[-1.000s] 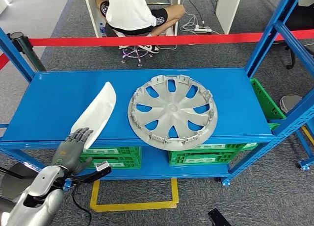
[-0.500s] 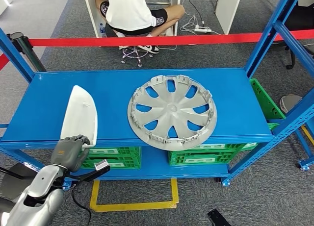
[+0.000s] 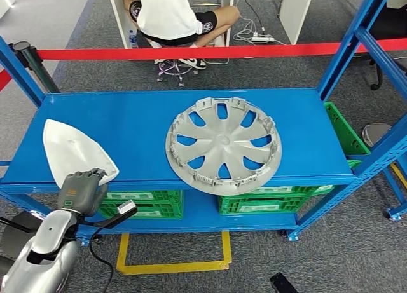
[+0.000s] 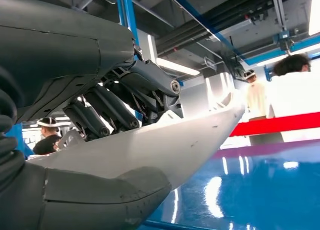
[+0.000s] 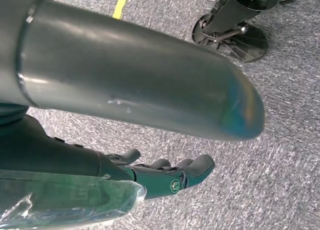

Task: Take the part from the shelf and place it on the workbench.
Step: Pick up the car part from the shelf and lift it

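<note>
A white curved plastic part [image 3: 72,152] lies at the front left of the blue shelf [image 3: 144,121], its near end over the shelf's front edge. My left hand [image 3: 81,192] grips that near end. From the left wrist the thumb is under the white part [image 4: 181,145] and the dark fingers [image 4: 124,98] curl over its top. A silver wheel cover [image 3: 223,145] lies flat on the middle of the shelf, apart from the hand. My right hand [image 5: 166,175] hangs over grey carpet with its fingers stretched out and nothing in it.
Blue uprights [image 3: 353,39] frame the shelf at both ends. Green crates [image 3: 259,201] sit on the lower shelf. A red barrier tape [image 3: 216,51] runs behind the shelf, and a person sits on a stool [image 3: 175,16] beyond it. Yellow floor tape [image 3: 173,264] marks the carpet in front.
The white part has swung round to the left in my left hand, its far end sweeping from the shelf's middle left toward the left edge. The hand itself has shifted left.
</note>
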Tool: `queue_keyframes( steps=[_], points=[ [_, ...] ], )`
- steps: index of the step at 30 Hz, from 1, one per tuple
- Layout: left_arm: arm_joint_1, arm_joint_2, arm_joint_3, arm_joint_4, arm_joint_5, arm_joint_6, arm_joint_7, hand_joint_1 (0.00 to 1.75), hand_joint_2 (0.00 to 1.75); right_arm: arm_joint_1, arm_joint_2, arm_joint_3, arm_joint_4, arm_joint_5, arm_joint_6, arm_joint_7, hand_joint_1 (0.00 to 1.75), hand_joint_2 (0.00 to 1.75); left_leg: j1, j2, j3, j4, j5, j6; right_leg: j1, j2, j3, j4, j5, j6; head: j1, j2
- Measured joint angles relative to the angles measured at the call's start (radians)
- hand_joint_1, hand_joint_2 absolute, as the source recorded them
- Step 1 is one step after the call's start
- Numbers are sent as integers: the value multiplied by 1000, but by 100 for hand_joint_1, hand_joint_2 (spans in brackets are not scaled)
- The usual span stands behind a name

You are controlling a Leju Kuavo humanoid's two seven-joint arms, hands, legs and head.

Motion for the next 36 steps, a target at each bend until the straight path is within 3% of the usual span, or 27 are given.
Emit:
queue_keyframes(
  steps=[3,10,16,22,36],
  points=[
    [0,2,0,-4,-26,29,0,175,175,1,0,-1,0,0,-1,-2,0,0,0,0,0,0,0,0,0,0,0,0,0,0,0,0],
    [-24,16,-12,-128,-240,256,26,175,175,15,0,-23,0,-6,-20,-34,0,0,0,0,-1,0,0,0,0,0,-1,0,0,0,0,0],
    [-103,106,-97,-255,-257,348,153,175,175,30,11,-46,0,-14,-57,-41,0,0,0,0,0,0,0,0,0,0,-1,0,0,0,0,0],
    [-129,157,-154,-300,-257,370,169,175,175,32,36,-61,0,-14,-70,-22,0,0,0,0,0,0,0,0,0,0,-1,0,0,0,0,0],
    [-91,79,-113,-287,-254,369,49,175,175,16,51,-85,0,-14,-54,10,0,0,0,0,-1,0,0,0,0,0,-1,0,0,0,0,0]
  ],
)
